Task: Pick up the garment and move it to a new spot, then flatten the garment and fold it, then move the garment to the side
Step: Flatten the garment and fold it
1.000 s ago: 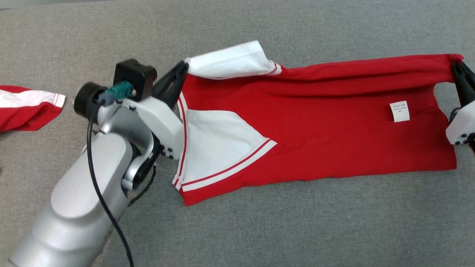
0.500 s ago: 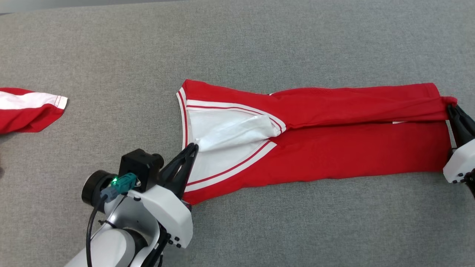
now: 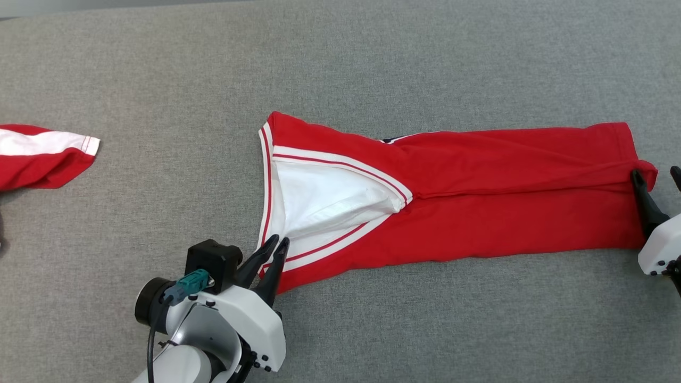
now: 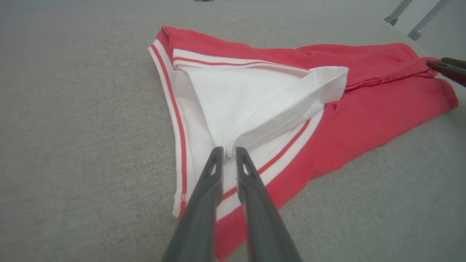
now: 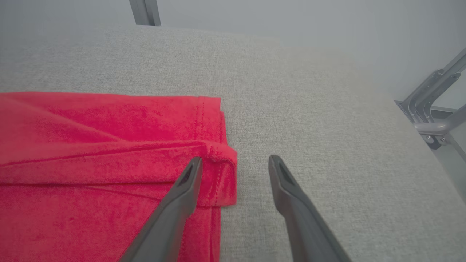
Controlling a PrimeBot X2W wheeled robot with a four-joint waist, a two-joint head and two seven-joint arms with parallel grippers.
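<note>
Our garment point(image 3: 505, 213) lies long, left to right: left fingers point(image 4: 205, 189) nearly together at its white fold point(image 4: 262, 109), whether clamped we cannot tell; right fingers point(image 5: 174, 203) apart at its hem point(image 5: 218, 145).

surface: grey fabric surface point(image 3: 372, 64) | on it: folded red-and-white garment point(image 3: 479, 213), centre | 2nd red-and-white cloth point(image 3: 37, 159), left edge

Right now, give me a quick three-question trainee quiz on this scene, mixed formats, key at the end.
1. True or false: the right gripper has its jaws wide apart at the red garment's corner.
2. The left gripper tips meet a panel of which colour? A white, B blue, C black.
3. Fill in: another red-and-white garment lies at the head view's ___ edge.
Key: 1 true; 2 A; 3 left.
</note>
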